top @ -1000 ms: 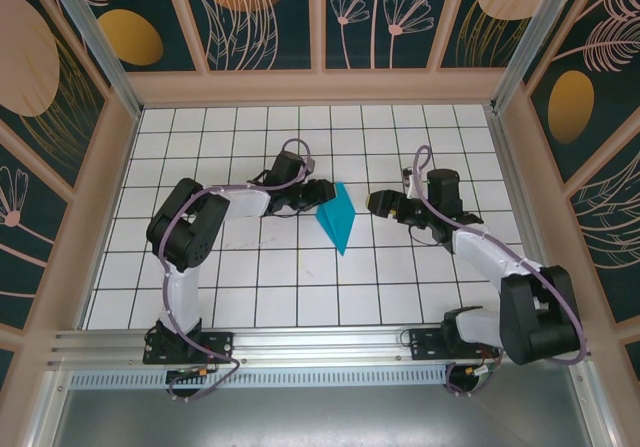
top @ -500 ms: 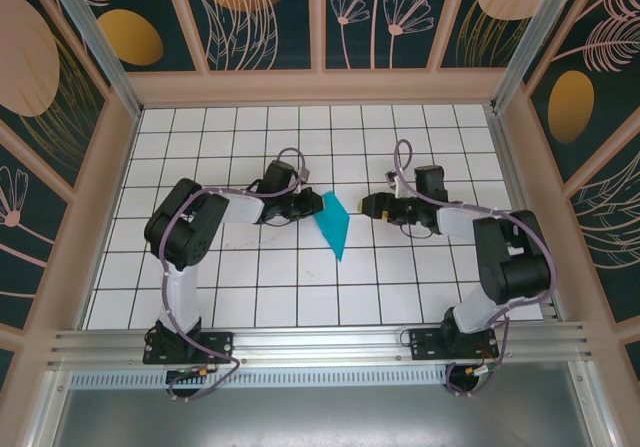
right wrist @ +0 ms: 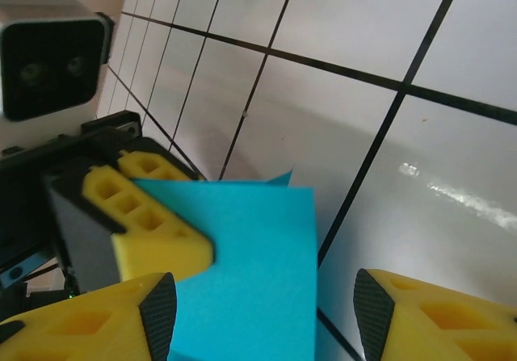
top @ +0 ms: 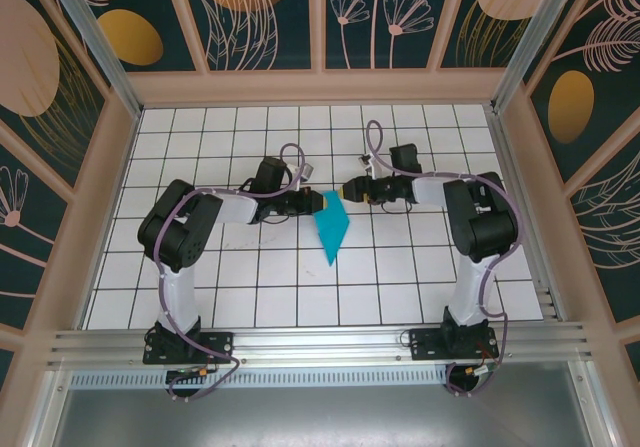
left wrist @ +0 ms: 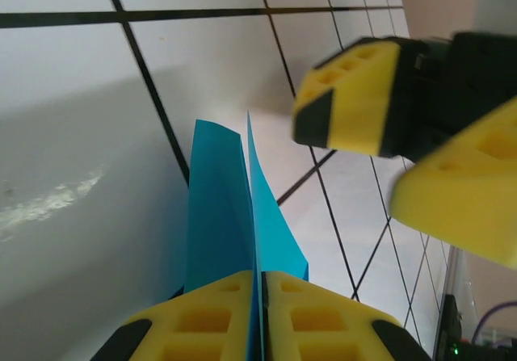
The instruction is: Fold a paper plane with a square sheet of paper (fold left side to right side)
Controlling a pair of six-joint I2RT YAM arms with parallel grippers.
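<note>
Surroundings: white grid tabletop (top: pixel 200 297), boxed in by wood-framed teal panels (top: pixel 260 17) painted with leaves and flowers.
Task item: paper plane (top: pixel 331 232), teal, a narrow pointed dart near the middle of the tabletop, between the two arms.
Long axis: roughly far-to-near, leaning slightly; sharp tip toward the near edge, wide end toward the far side, up at both arms' fingers.
Left arm: left end effector (top: pixel 318 203) clamped tight on the wide end, paper pinched between its yellow pads (left wrist: pixel 226 321).
Right arm: right end effector (top: pixel 346 193) with jaws apart, just beside the left one, both fingers still to the right of the paper; contact cannot be told.
Top view: whole dart outline and its tip.
Left wrist view: two thin paper layers (left wrist: pixel 218 216) side by side with a slim gap, running out from the clamp; right end effector (left wrist: pixel 363 155) just beyond.
Right wrist view: broad flat face of the paper with a square corner (right wrist: pixel 258 272); left end effector (right wrist: pixel 198 248) gripping its left side, pale camera housing (right wrist: pixel 56 66) above.
</note>
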